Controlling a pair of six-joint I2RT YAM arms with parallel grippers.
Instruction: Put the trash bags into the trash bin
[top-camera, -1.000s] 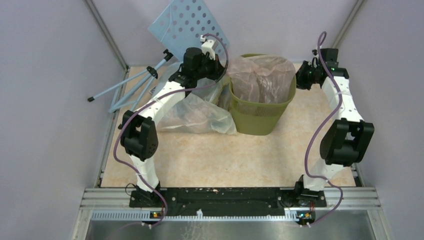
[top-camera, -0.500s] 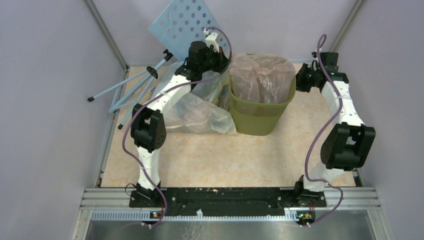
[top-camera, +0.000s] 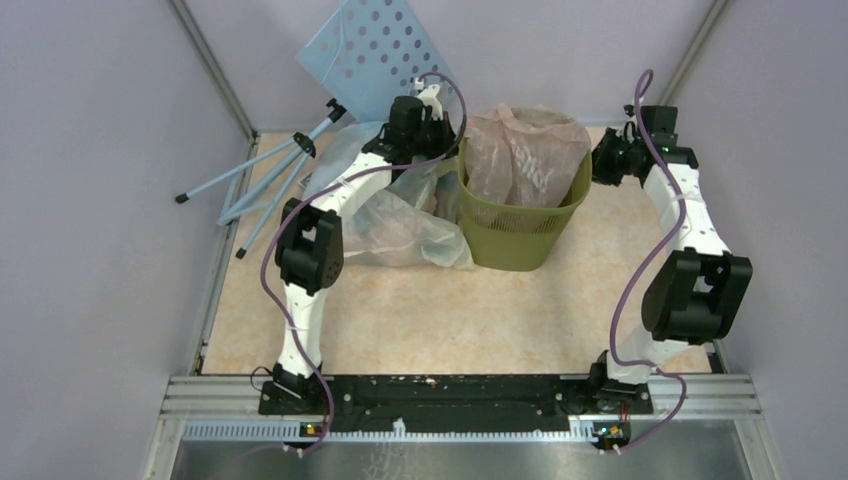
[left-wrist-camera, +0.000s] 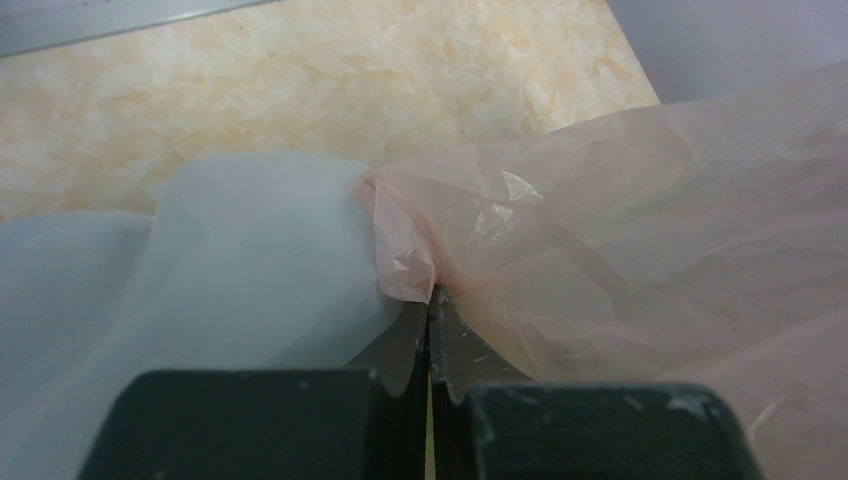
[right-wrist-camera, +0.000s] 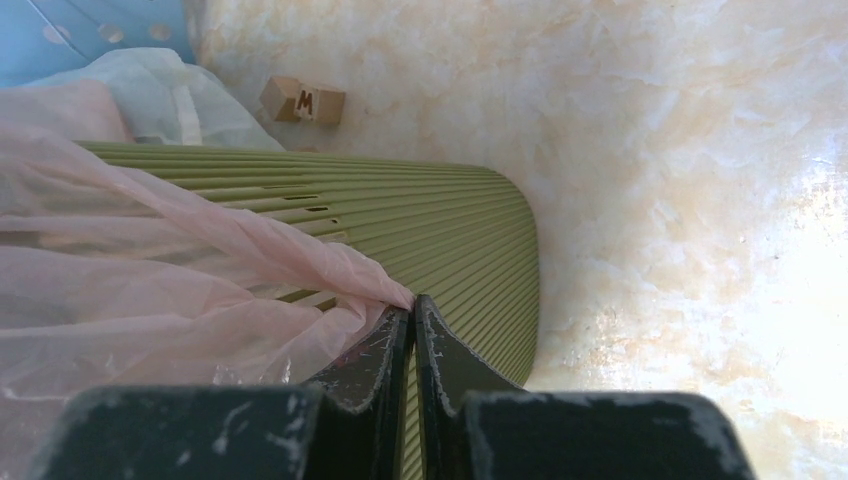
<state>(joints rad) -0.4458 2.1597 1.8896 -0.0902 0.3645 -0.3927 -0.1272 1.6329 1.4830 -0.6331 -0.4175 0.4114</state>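
Overhead, the olive-green mesh trash bin (top-camera: 520, 228) stands toward the back of the marbled beige table (top-camera: 450, 310), a little right of centre, with one arm reaching to each side of it. A pale pink bag (top-camera: 520, 150) is stuffed into it and billows up above the rim. The left gripper (left-wrist-camera: 430, 300) is at the bin's left rim. Its wrist view shows the two fingers pressed together, with a folded edge of the pink film pinched between their tips. The right gripper (right-wrist-camera: 412, 312) sits at the bin's right side, outside the ribbed wall. Its fingers are likewise closed on each other, clamping a corner of the same pink bag where it drapes over the rim and down the outside. A heap of clear-whitish bags (top-camera: 400, 228) lies on the table just left of the bin, touching its wall and partly under the left arm. In the left wrist view, whitish film lies right against the pink film beside the fingertips. Behind the bin, a blue perforated board (top-camera: 375, 45) leans tilted against the back wall, and pale blue tripod legs (top-camera: 265, 175) lie toward the back-left corner. A small wooden block marked M (right-wrist-camera: 303, 101) rests on the table beyond the bin, near the whitish plastic.
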